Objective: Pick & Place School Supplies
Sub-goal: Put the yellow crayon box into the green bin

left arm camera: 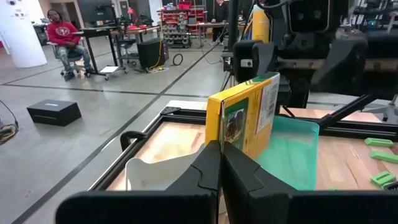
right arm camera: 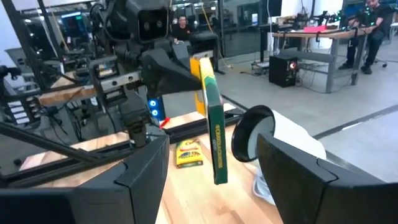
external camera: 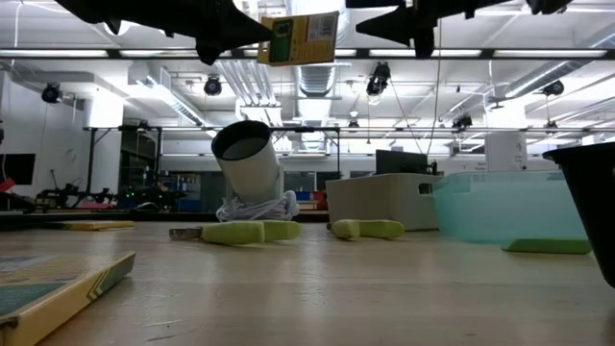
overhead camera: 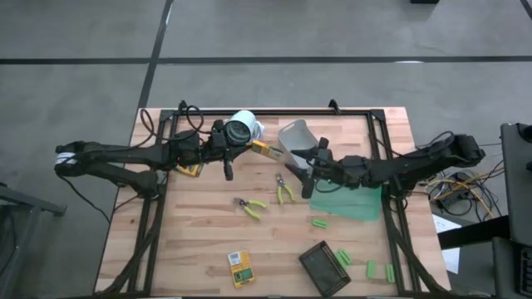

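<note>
bench: wooden top, carries the rest | left gripper: raised above the bench's far side, jaws clamped on yellow pack | right gripper: facing it, jaws apart on either side of the pack, not touching

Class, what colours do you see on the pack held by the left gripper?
The pack is yellow with green print; the left wrist view shows it best.
</note>
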Robot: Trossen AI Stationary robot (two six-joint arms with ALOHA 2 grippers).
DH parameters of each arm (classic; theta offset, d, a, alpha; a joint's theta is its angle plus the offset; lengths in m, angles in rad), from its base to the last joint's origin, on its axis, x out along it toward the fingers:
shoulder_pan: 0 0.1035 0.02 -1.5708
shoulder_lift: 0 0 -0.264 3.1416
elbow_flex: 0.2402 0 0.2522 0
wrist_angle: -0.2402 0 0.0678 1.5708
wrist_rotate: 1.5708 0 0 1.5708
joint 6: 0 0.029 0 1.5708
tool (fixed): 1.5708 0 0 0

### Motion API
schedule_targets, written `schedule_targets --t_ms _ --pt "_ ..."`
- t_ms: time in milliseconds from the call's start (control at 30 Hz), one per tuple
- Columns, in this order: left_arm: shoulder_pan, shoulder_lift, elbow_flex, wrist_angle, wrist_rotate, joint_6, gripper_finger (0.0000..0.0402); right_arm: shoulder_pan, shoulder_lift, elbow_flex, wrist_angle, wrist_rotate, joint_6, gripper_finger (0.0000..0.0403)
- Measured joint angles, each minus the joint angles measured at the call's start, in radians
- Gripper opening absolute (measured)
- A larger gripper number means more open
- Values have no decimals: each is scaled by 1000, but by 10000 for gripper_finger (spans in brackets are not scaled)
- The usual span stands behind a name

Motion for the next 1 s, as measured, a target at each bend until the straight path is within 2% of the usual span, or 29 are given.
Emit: schedule_targets --t_ms 200,433,1000 --pt "0 0 0 0 0 0 5 -1 92 0 125 2 -98 236" --pt "0 0 0 0 3 0 5 -4 149 0 283 110 -178 233" --pt "0 0 0 0 51 -1 5 -16 146 0 287 98 -115 233"
